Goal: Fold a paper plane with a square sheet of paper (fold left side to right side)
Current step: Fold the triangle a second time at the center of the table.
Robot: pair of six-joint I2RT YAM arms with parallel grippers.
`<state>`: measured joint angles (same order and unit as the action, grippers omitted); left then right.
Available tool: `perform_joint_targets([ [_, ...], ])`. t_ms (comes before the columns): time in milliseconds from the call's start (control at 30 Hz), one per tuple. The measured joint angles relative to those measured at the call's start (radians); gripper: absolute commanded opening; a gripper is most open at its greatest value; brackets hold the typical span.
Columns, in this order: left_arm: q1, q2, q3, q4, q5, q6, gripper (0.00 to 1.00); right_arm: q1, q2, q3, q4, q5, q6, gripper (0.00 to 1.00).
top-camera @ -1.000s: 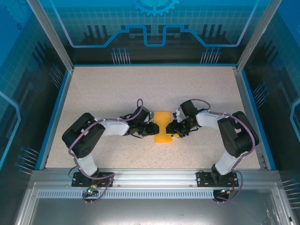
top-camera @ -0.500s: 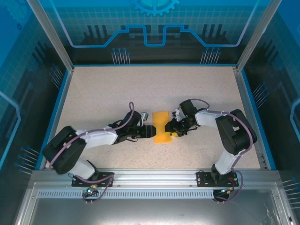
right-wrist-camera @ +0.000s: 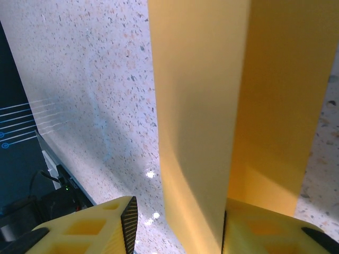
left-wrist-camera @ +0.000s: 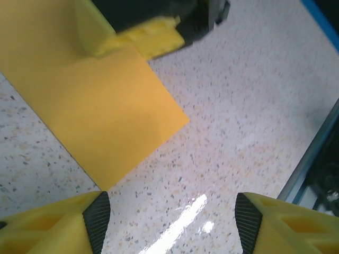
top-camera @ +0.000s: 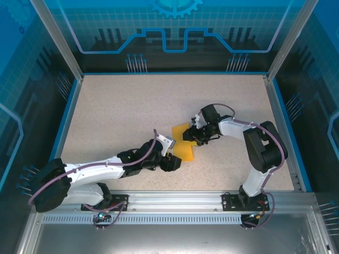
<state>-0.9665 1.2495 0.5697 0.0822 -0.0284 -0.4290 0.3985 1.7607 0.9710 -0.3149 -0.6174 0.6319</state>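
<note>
Two grippers work at the folded square sheet of paper (top-camera: 184, 148), which lies flat on the speckled table (top-camera: 116, 106). Left gripper (left-wrist-camera: 169, 211): jaws spread, empty, just off the sheet's near corner. Right gripper (right-wrist-camera: 177, 209): jaws apart, astride the sheet's raised flap, not clamping.

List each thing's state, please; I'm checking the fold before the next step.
square sheet of paper: on the table, one flap raised.
left gripper: open, empty, by the sheet's corner.
right gripper: jaws apart, over the sheet, flap against one finger.
</note>
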Motion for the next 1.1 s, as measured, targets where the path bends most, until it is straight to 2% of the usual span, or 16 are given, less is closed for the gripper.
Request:
perform_joint_targets([
  [433, -0.186, 0.344, 0.303, -0.125, -0.263, 0.097, 0.73, 0.0, -0.002, 0.013, -0.028, -0.026, 0.006, 0.41],
  [733, -0.203, 0.401, 0.344, -0.161, -0.398, 0.101, 0.75, 0.0, -0.026, 0.018, -0.025, -0.059, 0.031, 0.37],
  [1100, -0.203, 0.507, 0.383, -0.148, -0.463, 0.163, 0.75, -0.002, -0.029, 0.019, -0.024, -0.072, 0.047, 0.37],
])
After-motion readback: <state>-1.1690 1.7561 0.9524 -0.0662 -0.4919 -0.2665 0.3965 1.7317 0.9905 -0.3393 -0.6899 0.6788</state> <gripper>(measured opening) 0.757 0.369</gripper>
